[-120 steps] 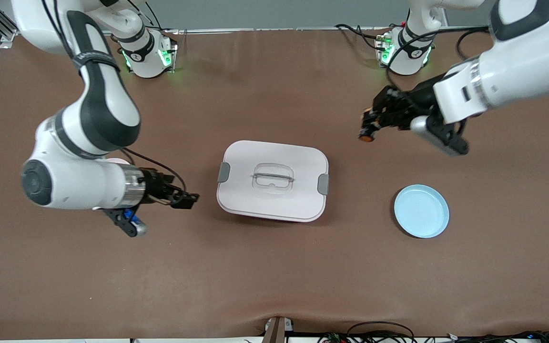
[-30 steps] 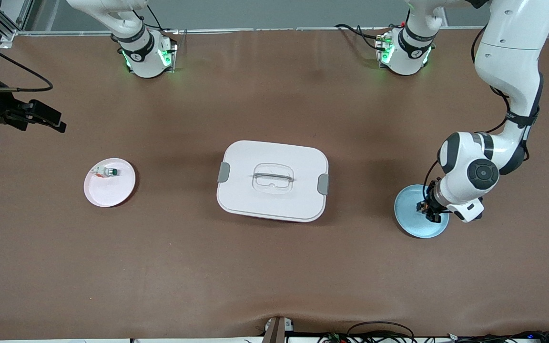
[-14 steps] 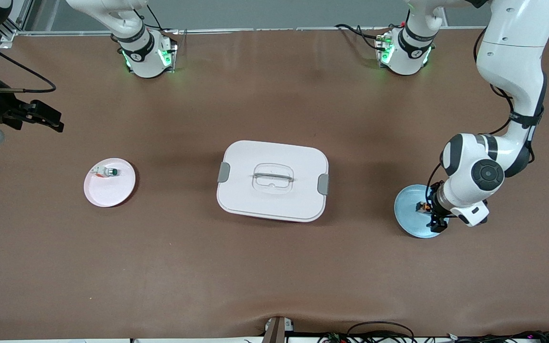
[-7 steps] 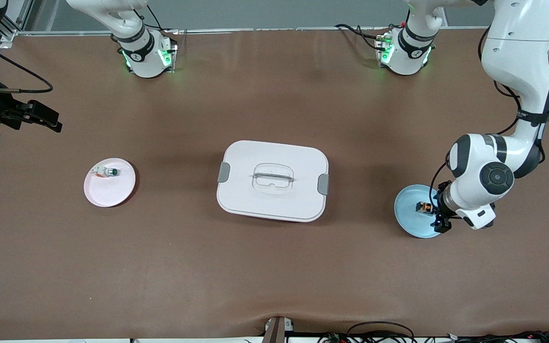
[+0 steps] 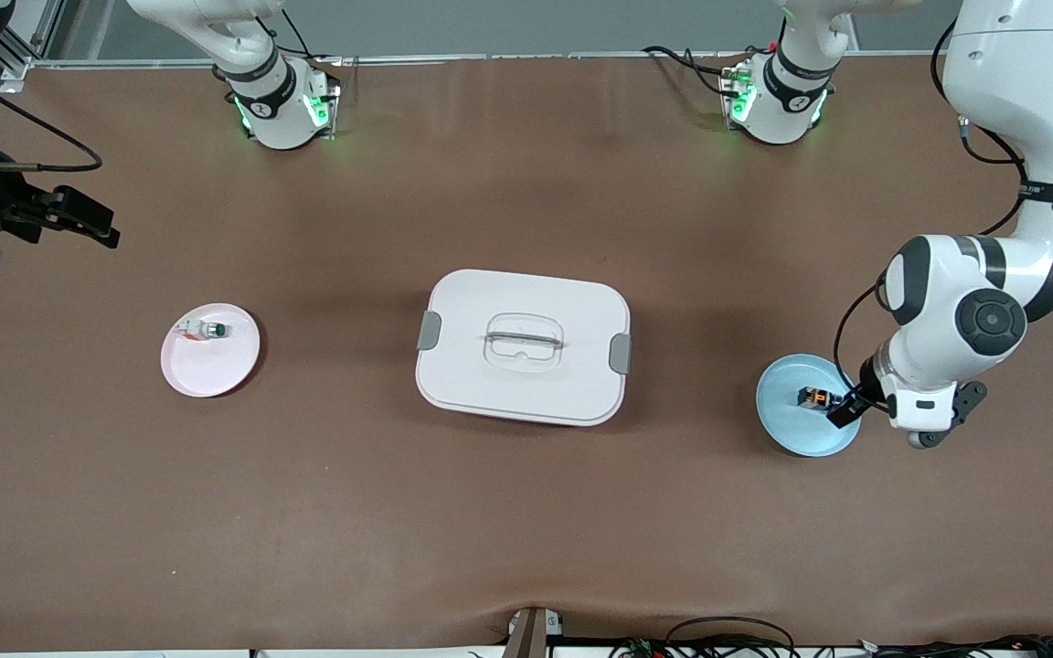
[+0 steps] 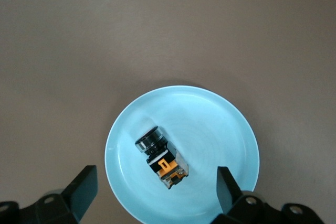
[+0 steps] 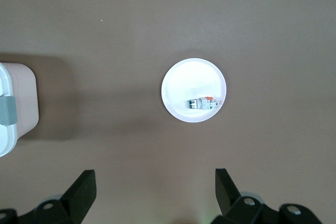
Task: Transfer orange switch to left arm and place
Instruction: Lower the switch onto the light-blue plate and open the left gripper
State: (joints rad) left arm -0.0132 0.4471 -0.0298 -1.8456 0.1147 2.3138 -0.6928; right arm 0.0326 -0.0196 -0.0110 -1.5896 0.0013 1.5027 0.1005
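Brown tabletop: the orange switch lies in the blue plate, past the box (job looks done). Left tool spread above it; right tool waits, spread, over the pink plate

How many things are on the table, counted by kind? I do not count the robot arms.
Plates: 2, the blue plate and the pink plate
Switches: 2, the orange switch and the green-capped switch
Boxes: 1, the box
Total: 5
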